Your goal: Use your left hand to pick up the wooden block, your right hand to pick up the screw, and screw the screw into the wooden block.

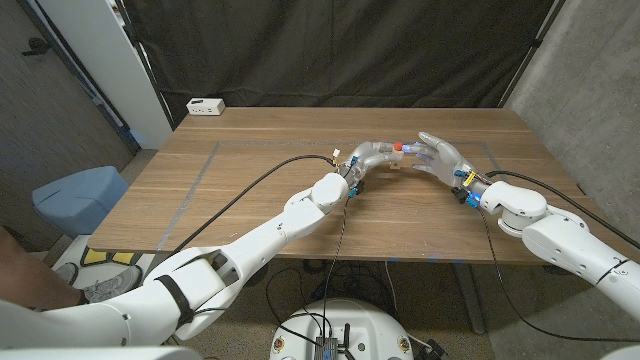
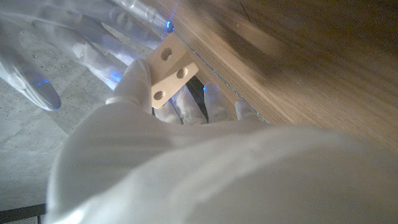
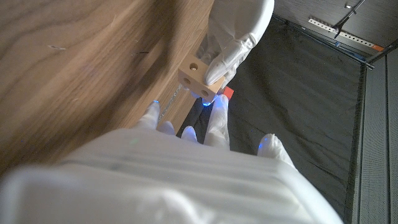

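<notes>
A wooden table (image 1: 250, 200) of long brown planks carries the scene. A white power strip (image 1: 206, 106) lies at its far left corner, close to the far edge. Thin pale tape lines (image 1: 200, 172) run on the boards, one parallel to the far edge, another along the left side toward the near edge.

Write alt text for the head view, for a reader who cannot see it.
Two white robot arms meet over a wooden table: the left robot hand holds a small wooden block, and the right robot hand reaches open toward a red-headed screw at it. A white box sits at the far left edge.
</notes>
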`<state>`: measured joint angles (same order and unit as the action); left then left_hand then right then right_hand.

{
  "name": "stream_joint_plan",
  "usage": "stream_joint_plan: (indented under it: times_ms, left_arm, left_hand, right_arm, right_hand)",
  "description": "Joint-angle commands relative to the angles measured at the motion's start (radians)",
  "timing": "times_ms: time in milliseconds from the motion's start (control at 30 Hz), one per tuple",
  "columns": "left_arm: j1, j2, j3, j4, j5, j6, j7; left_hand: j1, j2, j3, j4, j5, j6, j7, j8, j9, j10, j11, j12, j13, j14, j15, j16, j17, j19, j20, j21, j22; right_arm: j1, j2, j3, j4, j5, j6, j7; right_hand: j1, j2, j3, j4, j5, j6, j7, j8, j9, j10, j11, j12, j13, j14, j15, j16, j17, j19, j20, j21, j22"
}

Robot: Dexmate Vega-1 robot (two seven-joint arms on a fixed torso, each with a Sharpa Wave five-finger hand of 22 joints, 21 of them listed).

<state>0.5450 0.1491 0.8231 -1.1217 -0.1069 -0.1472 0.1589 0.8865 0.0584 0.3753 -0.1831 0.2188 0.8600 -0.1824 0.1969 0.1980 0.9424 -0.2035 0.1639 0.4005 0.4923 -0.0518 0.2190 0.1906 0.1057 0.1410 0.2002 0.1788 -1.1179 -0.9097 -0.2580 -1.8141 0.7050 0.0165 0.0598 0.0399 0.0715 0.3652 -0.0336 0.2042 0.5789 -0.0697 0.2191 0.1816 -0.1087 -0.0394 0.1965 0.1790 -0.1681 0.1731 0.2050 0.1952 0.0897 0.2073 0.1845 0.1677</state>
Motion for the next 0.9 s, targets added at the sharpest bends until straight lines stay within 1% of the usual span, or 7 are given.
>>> stream_joint_plan:
  times_ms: [33,600,767,900]
  left_arm:
    - [0.001,0.002,0.001,-0.004,-0.002,0.005,-0.002]
    - [0.003,0.007,-0.001,-0.012,-0.002,0.01,-0.003]
    - [0.005,0.009,-0.002,-0.013,-0.003,0.01,-0.001]
    - [0.006,0.008,-0.002,-0.012,-0.004,0.008,-0.002]
  left_hand:
    - [-0.022,0.063,0.032,0.026,0.004,0.069,0.058,0.008,0.005,0.016,-0.004,0.071,0.138,0.01,-0.059,0.002,0.004,0.009,0.005,0.007,0.005]
    - [-0.022,0.064,0.034,0.027,0.004,0.069,0.058,0.008,0.005,0.015,-0.005,0.071,0.137,0.01,-0.059,0.001,0.004,0.01,0.005,0.007,0.005]
    - [-0.023,0.063,0.034,0.027,0.004,0.069,0.056,0.008,0.005,0.016,-0.006,0.071,0.137,0.01,-0.06,0.001,0.003,0.01,0.004,0.007,0.005]
    - [-0.023,0.064,0.034,0.027,0.004,0.069,0.056,0.008,0.005,0.016,-0.005,0.071,0.137,0.01,-0.06,0.001,0.004,0.011,0.003,0.008,0.005]
  right_arm:
    - [-0.004,-0.005,0.001,0.006,0.002,0.019,0.029]
    - [0.014,0.008,-0.016,0.029,0.002,0.054,0.079]
    - [0.004,0.005,-0.009,0.018,-0.002,0.048,0.053]
    - [-0.009,0.003,0.001,0.008,-0.004,0.043,0.026]
  right_hand:
    - [0.007,0.007,0.008,0.002,0.007,0.013,0.004,0.008,0.001,0.002,-0.008,0.009,0.002,-0.026,-0.007,0.001,0.001,0.007,0.002,0.007,0.003]
    - [0.011,0.01,0.011,0.0,0.007,0.024,0.006,0.004,0.0,0.01,-0.015,0.007,0.002,-0.024,-0.009,0.0,0.001,0.004,0.003,0.006,0.003]
    - [0.011,0.01,0.012,0.0,0.007,0.027,0.004,0.003,0.0,0.015,-0.014,0.008,0.002,-0.022,-0.01,0.001,0.0,0.004,0.003,0.005,0.003]
    - [0.012,0.01,0.013,-0.001,0.007,0.031,0.004,0.002,0.0,0.026,-0.007,0.011,0.001,-0.011,-0.012,0.004,0.0,0.009,-0.001,0.007,0.003]
